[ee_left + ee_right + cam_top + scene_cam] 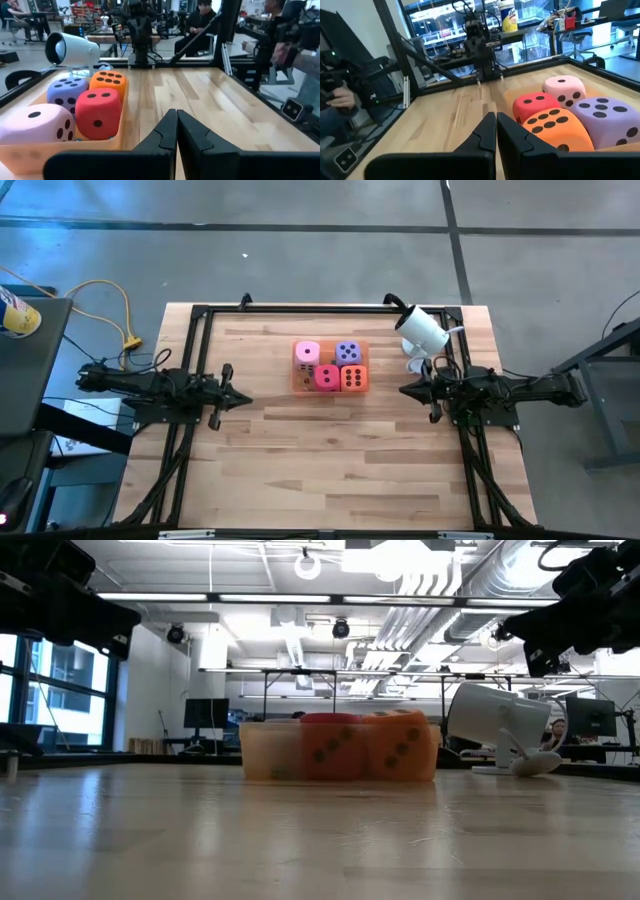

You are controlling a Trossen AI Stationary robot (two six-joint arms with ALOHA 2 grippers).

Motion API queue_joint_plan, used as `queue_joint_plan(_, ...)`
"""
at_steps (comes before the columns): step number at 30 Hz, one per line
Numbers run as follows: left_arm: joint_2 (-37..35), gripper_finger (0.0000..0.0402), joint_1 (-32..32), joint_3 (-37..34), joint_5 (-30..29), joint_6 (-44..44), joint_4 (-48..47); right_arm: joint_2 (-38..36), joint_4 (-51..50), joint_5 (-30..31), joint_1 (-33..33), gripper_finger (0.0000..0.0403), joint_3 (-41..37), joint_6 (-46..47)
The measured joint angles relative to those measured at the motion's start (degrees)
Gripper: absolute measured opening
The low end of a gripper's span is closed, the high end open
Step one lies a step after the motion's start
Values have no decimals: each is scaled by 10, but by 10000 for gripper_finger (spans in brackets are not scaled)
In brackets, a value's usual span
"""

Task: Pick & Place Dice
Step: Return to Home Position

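Tray (294, 386) on tabletop (330, 465) holds all four: pink die (307, 352), purple die (348, 352), red die (326, 377), orange die (352, 377), packed close. Left claw (246, 399) fully closed, gripping nothing, well off to one side of tray; right claw (403, 390) likewise closed and empty, on opposite side.

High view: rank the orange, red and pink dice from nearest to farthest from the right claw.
1. Orange die: on the side of the group facing the right claw.
2. Red die: next to the orange one in the same row, one place farther off.
3. Pink die: the far corner of the group.
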Motion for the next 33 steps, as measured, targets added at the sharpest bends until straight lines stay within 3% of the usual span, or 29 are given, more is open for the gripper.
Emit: queue_joint_plan(33, 7, 0, 0, -3, 12, -49, 56, 1, -1, 0, 0, 2, -1, 0)
